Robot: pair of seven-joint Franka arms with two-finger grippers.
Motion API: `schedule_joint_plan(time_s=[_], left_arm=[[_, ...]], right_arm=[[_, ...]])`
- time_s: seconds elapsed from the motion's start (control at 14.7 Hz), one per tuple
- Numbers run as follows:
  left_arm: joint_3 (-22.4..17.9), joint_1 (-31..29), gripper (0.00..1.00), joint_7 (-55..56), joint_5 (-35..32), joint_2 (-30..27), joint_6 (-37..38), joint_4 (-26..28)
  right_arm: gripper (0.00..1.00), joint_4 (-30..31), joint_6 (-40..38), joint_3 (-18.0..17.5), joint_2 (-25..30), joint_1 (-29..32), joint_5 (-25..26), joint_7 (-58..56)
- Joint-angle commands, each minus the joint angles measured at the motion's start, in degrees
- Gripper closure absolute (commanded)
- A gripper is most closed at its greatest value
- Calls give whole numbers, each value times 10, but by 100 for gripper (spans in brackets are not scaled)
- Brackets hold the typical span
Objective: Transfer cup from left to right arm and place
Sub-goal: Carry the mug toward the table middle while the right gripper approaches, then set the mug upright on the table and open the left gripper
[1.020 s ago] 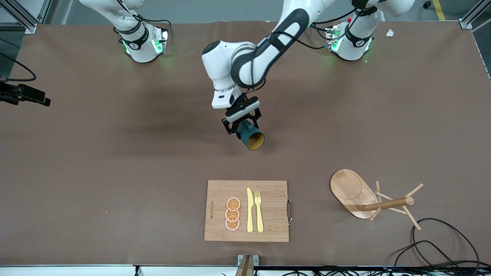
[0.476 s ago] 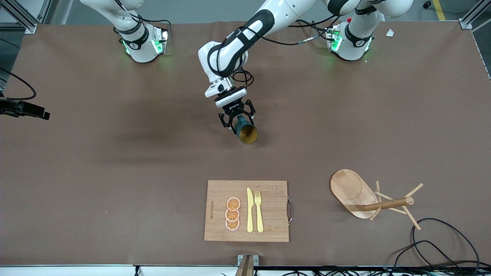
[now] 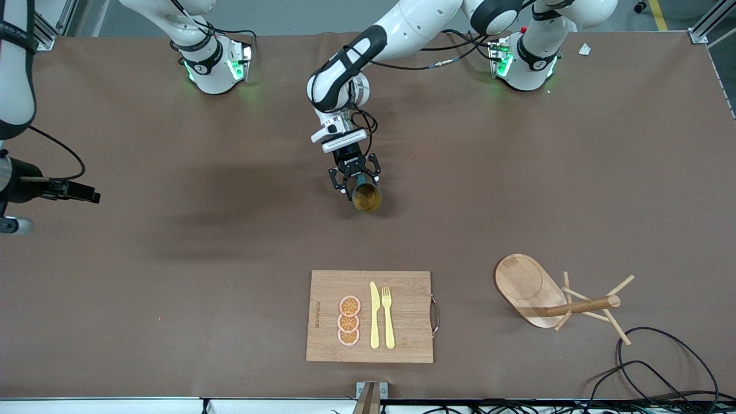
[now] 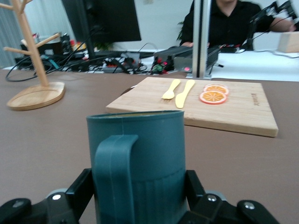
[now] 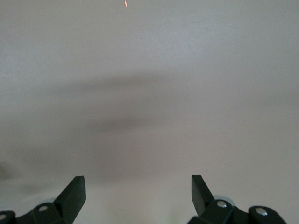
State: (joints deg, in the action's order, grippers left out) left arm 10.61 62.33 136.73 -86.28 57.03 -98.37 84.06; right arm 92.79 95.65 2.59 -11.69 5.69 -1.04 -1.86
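Note:
The dark teal cup (image 3: 366,195) with a yellowish inside is held nearly upright, its mouth facing up, low over the middle of the brown table. My left gripper (image 3: 355,178) is shut on the cup. In the left wrist view the cup (image 4: 140,154) fills the space between the fingers (image 4: 83,189) of my left gripper (image 4: 139,191), with its handle facing the camera. My right gripper (image 3: 86,195) hangs over the table's edge at the right arm's end. The right wrist view shows this gripper (image 5: 138,189) open and empty over bare table.
A wooden cutting board (image 3: 402,310) with a yellow knife, a fork and orange slices lies nearer the front camera. A wooden mug tree (image 3: 552,299) lies toward the left arm's end, with cables (image 3: 655,356) beside it.
My left arm has stretched out and carried the cup lower and slightly toward the robots' bases. My right gripper has moved farther in over the table from its end.

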Motion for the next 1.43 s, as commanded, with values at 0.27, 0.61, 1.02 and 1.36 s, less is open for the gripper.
schedule_joint_plan(time_s=[0.27,0.61,1.02,1.36], left_arm=[[-7,9,28,6,-77,32,17,-11],[1,27,0,9,-62,25,41,-11],[37,55,0,4,66,-14,84,-15],[81,57,0,0,153,-81,114,-17]], right_arm=[[0,32,27,-2,-9,-58,-4,118],[0,58,60,-2,-9,-89,-26,162],[0,90,90,-2,-8,-132,-41,206],[0,130,138,-3,-6,-176,-48,206]])
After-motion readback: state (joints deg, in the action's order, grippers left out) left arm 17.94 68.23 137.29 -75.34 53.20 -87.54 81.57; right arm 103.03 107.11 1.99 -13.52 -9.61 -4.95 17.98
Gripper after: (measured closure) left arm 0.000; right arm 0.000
